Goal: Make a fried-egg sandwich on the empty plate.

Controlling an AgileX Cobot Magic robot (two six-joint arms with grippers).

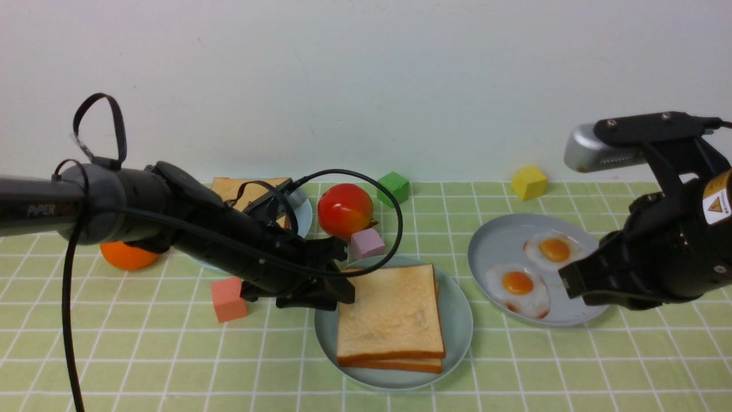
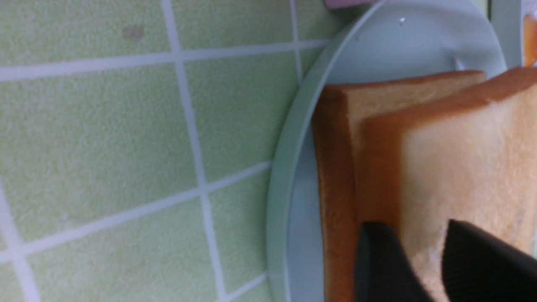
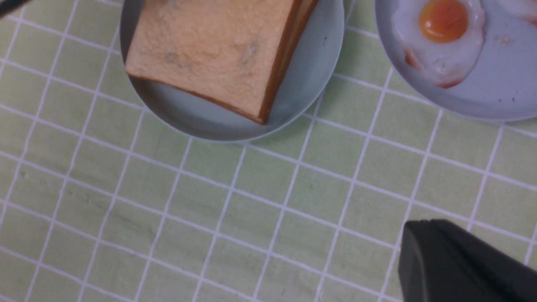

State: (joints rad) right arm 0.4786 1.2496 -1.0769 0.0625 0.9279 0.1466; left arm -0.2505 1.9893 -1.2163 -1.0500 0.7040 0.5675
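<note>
Now, your left hand (image 1: 346, 272) has its fingers (image 2: 482, 264) apart, right at the upper left corner of the fried-egg sandwich (image 1: 392, 312). The sandwich lies flat on the greyish plate (image 1: 457, 337), low in the middle of the front view. Your right hand (image 1: 567, 281) is pinched together, holding nothing, over the edge of the egg plate (image 1: 497, 240) at right.

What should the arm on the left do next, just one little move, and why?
Probably draw the left gripper up and back, away from the plate. Its jaws stand apart at the edge of the top toast slice, which lies flat on the lower slice, so there seems nothing left for it to hold.
</note>
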